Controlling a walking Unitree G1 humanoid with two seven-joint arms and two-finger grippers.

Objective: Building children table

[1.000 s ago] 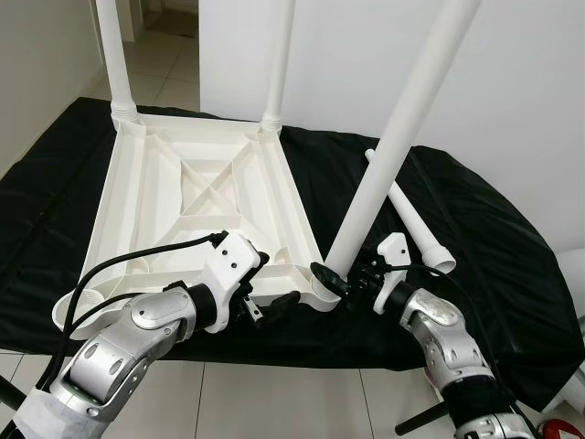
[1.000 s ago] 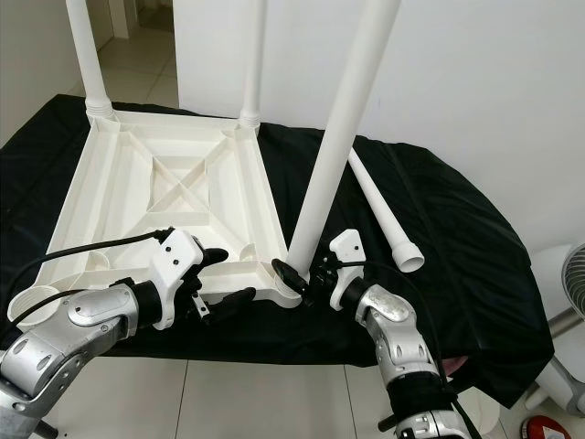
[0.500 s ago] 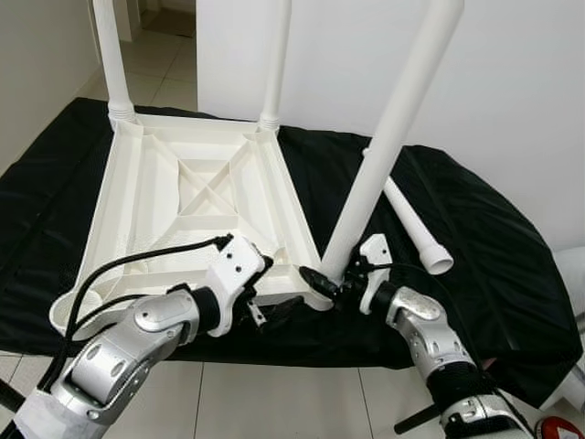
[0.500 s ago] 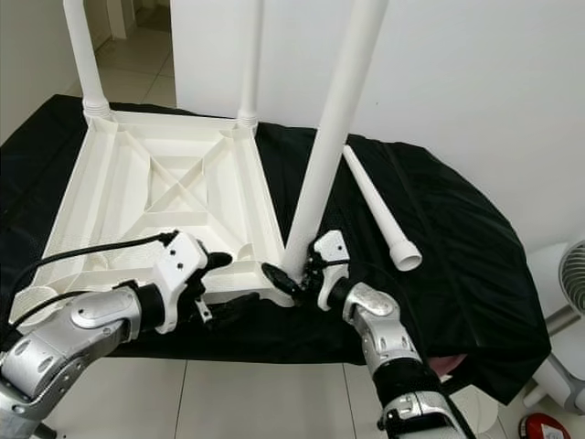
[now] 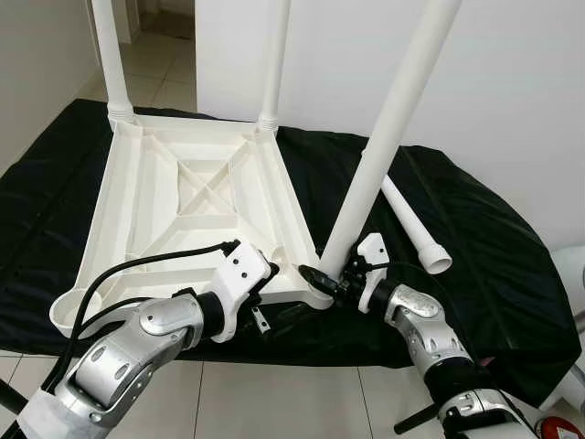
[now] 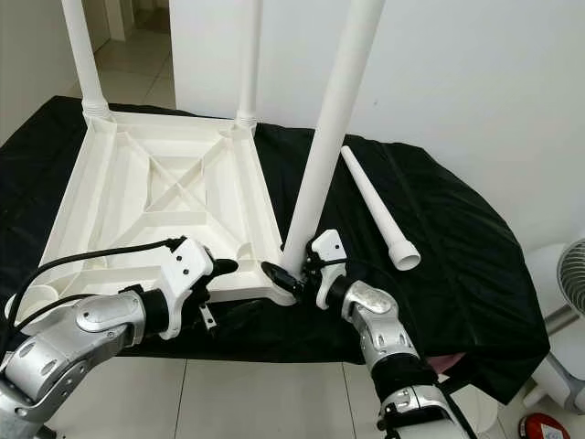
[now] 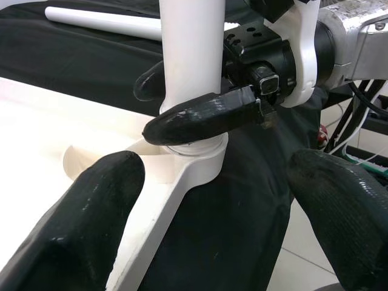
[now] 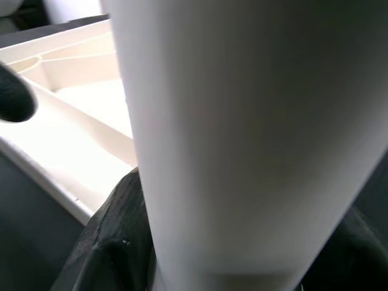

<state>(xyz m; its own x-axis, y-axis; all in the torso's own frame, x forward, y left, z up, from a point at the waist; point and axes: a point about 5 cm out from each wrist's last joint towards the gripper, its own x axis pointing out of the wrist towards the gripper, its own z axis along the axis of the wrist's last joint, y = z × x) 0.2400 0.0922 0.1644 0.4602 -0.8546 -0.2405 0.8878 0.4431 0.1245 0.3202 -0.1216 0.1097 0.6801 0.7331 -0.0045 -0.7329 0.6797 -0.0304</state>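
A white table top [image 5: 183,210] lies upside down on a black cloth [image 5: 475,274]. Two white legs [image 5: 111,55] [image 5: 274,64] stand in its far corners. My right gripper [image 5: 322,279] is shut on the foot of a third leg [image 5: 384,155], which leans right and sits at the near right corner socket [image 7: 194,160]. In the right wrist view the leg [image 8: 242,151] passes between the black fingers [image 8: 115,242]. My left gripper [image 7: 218,176] is open at the table's front edge, its fingers either side of that corner and touching nothing. A fourth leg [image 5: 416,224] lies loose on the cloth.
The cloth-covered surface ends just in front of my arms, with tiled floor [image 5: 274,402] below. A white wall [image 5: 512,91] stands close behind. A white fan [image 6: 567,302] and a red object [image 6: 539,428] are at the right on the floor.
The right gripper has brought the leg's foot slightly left onto the corner socket, and the leg stands a little steeper. The left gripper has slid slightly along the front edge, still open.
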